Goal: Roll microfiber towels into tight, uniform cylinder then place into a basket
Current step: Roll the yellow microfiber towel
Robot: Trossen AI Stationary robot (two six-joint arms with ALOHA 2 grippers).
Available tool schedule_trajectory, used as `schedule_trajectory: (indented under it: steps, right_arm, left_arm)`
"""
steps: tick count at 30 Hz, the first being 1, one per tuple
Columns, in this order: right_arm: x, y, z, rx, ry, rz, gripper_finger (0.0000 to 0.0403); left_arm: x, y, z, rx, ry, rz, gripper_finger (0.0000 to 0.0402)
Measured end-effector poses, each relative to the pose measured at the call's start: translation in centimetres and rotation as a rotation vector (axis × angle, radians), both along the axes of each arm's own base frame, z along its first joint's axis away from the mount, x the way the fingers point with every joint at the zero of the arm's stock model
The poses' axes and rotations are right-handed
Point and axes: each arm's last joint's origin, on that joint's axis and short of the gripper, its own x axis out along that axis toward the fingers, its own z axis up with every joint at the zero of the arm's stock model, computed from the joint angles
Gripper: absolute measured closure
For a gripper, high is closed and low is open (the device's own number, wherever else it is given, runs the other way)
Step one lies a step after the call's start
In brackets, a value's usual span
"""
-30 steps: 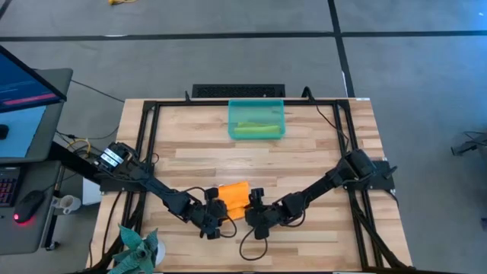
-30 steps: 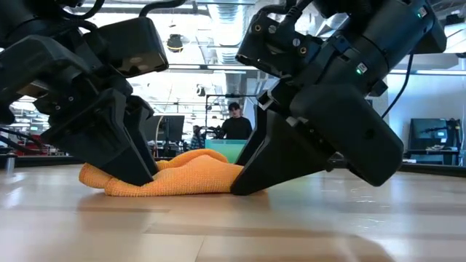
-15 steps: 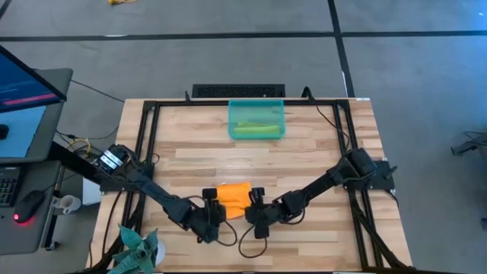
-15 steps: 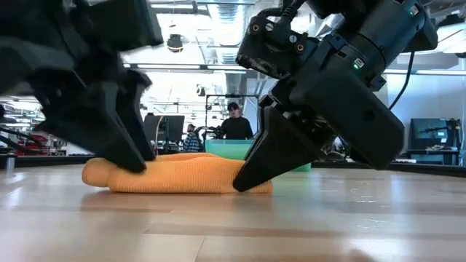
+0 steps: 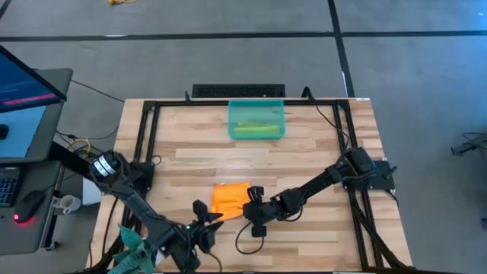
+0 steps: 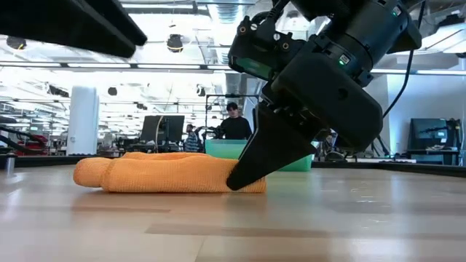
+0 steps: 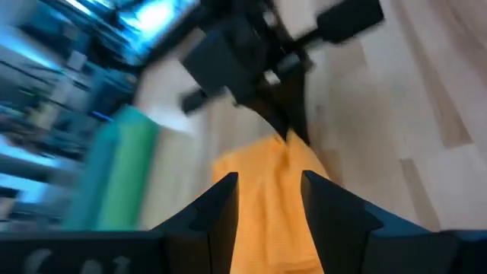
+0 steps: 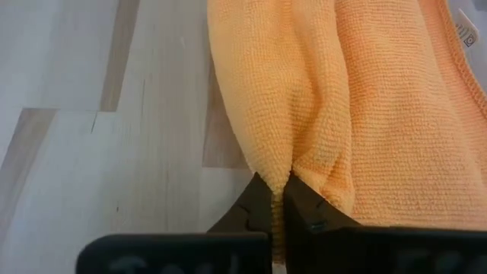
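From the high view, one lime green towel is seen already lying rolled in the basket at the far edge of the worktop. The orange towel lies near the front, folded but not yet rolled, so its rolling and placing are judged to be left. The right gripper is at its right edge; the left gripper is drawn off to the front left, near a spiky plant.

In the low view, the orange towel is seen flat and loose, and a person stands far behind.

In the left wrist view, the left jaws are spread and empty.

In the right wrist view, the right jaws are pressed together, pinching a fold of the orange towel.
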Motion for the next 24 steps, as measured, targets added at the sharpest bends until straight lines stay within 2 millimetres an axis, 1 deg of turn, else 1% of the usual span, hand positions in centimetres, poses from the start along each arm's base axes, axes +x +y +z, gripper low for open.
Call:
schedule_trajectory:
  steps: [3, 6, 9, 12, 15, 18, 21, 24]
  right_arm:
    - [0.0, 0.0, 0.0, 0.0, -0.001, -0.001, 0.0373]
    - [0.0, 0.0, 0.0, 0.001, 0.0, -0.001, 0.0364]
    - [0.0, 0.0, 0.0, 0.002, 0.003, -0.001, 0.0368]
    - [0.0, 0.0, 0.0, 0.004, 0.005, -0.006, 0.0379]
    - [0.0, 0.0, 0.0, 0.014, 0.005, -0.019, 0.0382]
    - [0.0, 0.0, 0.0, 0.014, 0.005, -0.02, 0.0372]
    - [0.0, 0.0, 0.0, 0.014, 0.005, -0.021, 0.0366]
    - [0.0, 0.0, 0.0, 0.014, 0.005, -0.021, 0.0371]
  left_arm:
    - [-0.6, -0.5, 0.0, 0.09, -0.05, 0.008, 0.0265]
    - [-0.5, -0.8, 0.0, 0.121, -0.059, -0.015, 0.0265]
    - [-0.2, -1.2, 0.2, 0.105, -0.079, -0.029, 0.0265]
    - [-0.2, -1.2, 0.2, 0.107, -0.058, -0.046, 0.0265]
    - [0.1, -0.8, -0.2, 0.022, 0.018, -0.063, 0.0265]
    - [0.5, 0.0, -0.6, -0.059, 0.094, -0.058, 0.0265]
    - [1.1, 0.9, -0.9, -0.128, 0.151, -0.025, 0.0265]
    - [1.7, 1.9, -1.1, -0.202, 0.182, 0.024, 0.0264]
